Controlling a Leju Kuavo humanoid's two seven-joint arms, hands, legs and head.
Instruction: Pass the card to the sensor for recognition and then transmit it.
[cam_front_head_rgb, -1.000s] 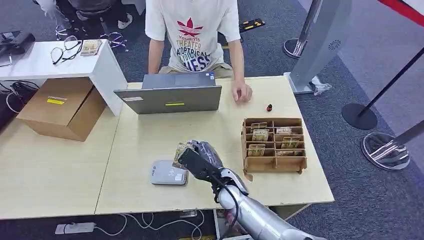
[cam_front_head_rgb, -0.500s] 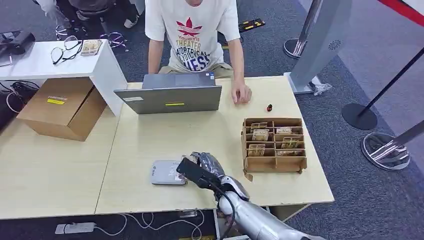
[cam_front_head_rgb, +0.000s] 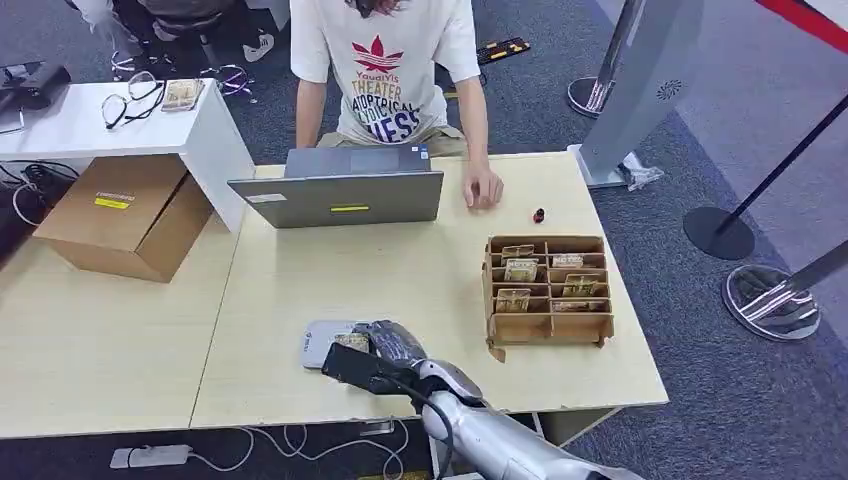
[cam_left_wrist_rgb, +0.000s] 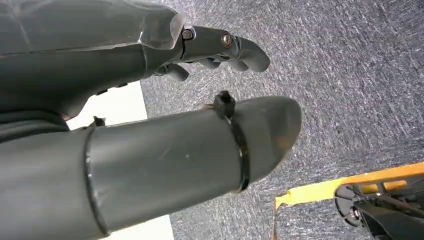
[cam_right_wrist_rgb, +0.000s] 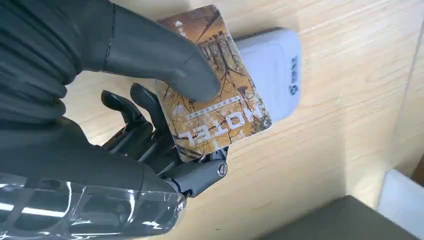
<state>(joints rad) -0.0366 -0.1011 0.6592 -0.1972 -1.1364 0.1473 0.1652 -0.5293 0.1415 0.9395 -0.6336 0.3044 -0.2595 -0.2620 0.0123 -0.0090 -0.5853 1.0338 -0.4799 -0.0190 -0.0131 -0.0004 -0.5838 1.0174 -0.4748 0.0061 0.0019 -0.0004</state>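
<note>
- Currently, the recognition step was in hand: the right hand (cam_front_head_rgb: 385, 345) held the card (cam_right_wrist_rgb: 212, 107) over the grey sensor (cam_right_wrist_rgb: 272, 70), low and left of centre in the head view.
- Grip: the thumb (cam_right_wrist_rgb: 165, 55) pressed on the card's printed face with darker fingers beneath; the card was pinched, not loose.
- Whether the card touched the sensor could not be told; it overlapped one end of it.
- Orientation: in the right wrist view the card's long axis ran from upper centre to lower centre, slightly tilted, printed face toward the camera, free end over the sensor.
- Judgement: the next move calls for a lift clear and a carry toward the person (cam_front_head_rgb: 385, 70) at upper centre.
- The left hand (cam_left_wrist_rgb: 220, 47) hung over carpet, fingers extended, holding nothing.
</note>
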